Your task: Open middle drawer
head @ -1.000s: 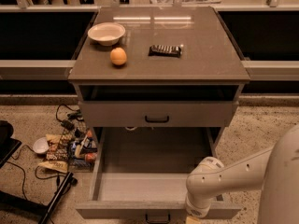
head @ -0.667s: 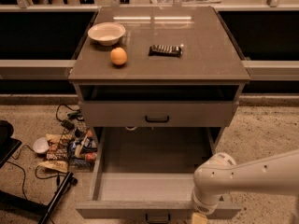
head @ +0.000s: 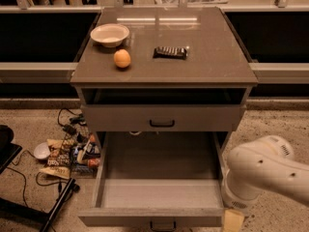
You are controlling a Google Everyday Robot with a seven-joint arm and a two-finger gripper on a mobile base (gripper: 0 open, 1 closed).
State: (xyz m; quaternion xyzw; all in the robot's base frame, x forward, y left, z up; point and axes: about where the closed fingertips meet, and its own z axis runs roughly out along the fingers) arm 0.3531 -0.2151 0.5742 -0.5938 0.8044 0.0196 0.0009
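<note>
The wide grey middle drawer [head: 159, 216] stood pulled out, its plain box interior showing; the pale gripper [head: 233, 221] hung beside its front right corner.

Two drawers [head: 159, 192], one bowl [head: 109, 34], one orange [head: 122, 58], one bar [head: 170, 52], one pincer [head: 234, 221] bottom-right

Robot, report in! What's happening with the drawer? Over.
Tool low by the drawer's front right corner. Middle drawer wide open, bare inside. Nothing in its way.
</note>
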